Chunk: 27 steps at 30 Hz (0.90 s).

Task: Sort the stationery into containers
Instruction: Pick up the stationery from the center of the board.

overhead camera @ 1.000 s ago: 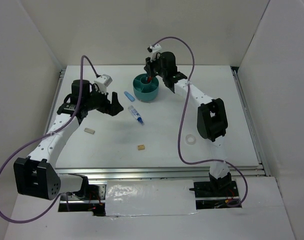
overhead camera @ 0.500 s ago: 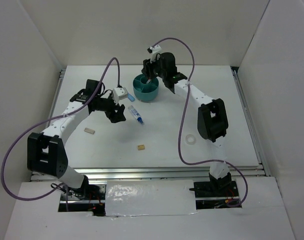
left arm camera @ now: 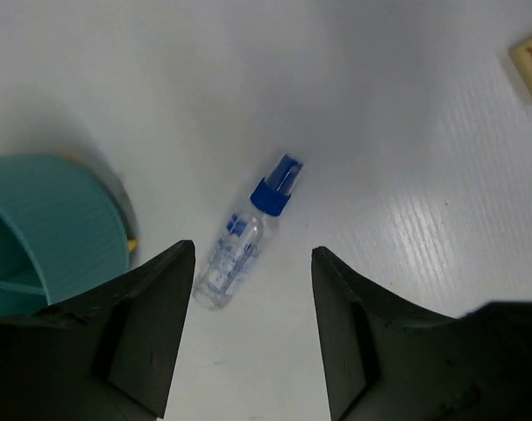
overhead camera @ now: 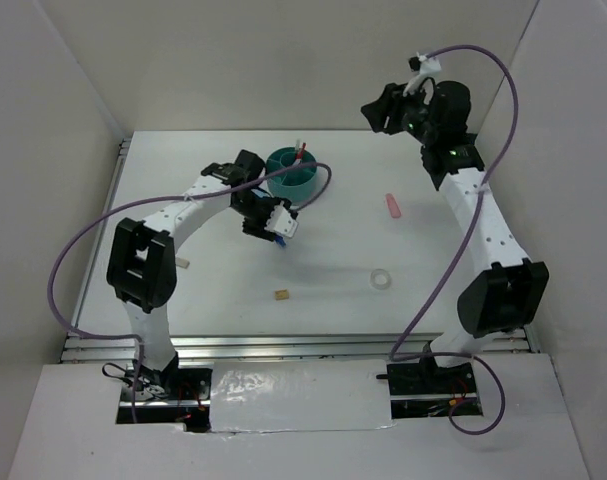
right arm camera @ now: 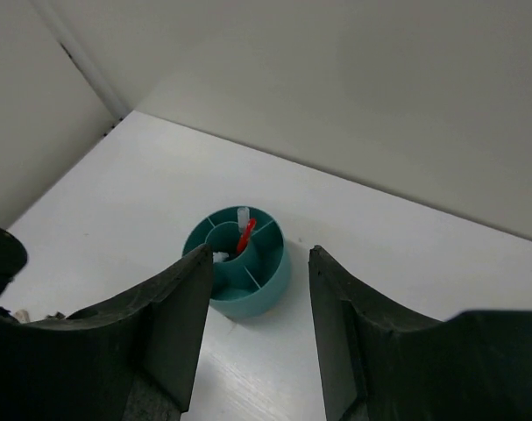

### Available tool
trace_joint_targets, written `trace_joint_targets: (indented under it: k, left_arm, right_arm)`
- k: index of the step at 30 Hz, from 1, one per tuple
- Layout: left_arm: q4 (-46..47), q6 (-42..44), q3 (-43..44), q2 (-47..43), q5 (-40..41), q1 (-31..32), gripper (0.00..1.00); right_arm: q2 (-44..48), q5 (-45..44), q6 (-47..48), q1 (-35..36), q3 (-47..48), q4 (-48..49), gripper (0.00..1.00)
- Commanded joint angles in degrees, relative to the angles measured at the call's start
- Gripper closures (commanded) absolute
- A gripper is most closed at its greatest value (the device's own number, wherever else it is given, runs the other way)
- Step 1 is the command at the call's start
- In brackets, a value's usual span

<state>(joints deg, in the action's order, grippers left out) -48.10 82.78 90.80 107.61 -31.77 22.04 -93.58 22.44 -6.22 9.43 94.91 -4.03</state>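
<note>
The organiser sits toward the back of the table, with an upright pen inside it. Just in front lies a loose pen, and further forward a block. Off to the right lies an eraser, with a tape ring in front of it.

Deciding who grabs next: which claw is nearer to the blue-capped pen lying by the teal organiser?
Left. The left claw hangs open directly above the blue-capped pen, fingers framing it in the wrist view. The right claw is raised far off, at the back right.
</note>
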Motion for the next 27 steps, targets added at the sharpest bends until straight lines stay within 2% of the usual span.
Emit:
trace_joint_targets:
  k: [1, 6, 13, 19, 22, 27]
  left_arm:
    - [-3.67, 13.80, 1.04, 3.03, 6.96, 3.09, 0.33]
    - [-3.58, 19.69, 0.78, 6.64, 13.57, 6.34, 0.37]
    - [0.54, 24.00, 0.07, 10.94, 23.40, 7.75, 0.36]
    - [0.37, 25.85, 2.53, 13.85, 25.88, 7.84, 0.36]
    - [0.37, 26.38, 3.24, 15.17, 27.02, 7.93, 0.40]
    - [1.68, 25.94, 2.89, 16.14, 27.99, 7.84, 0.53]
  right_arm:
    - [4.70, 4.37, -1.60, -2.65, -5.25, -5.19, 0.45]
    - [9.55, 6.56, -1.60, -7.93, -11.94, -5.90, 0.45]
    - [13.51, 9.29, -2.04, -12.59, -16.42, -7.13, 0.46]
    - [14.04, 10.26, -2.04, -13.47, -17.74, -7.22, 0.47]
    - [14.04, 10.52, -2.13, -13.82, -18.27, -7.13, 0.47]
    - [14.39, 10.79, -1.61, -14.35, -18.80, -7.31, 0.48]
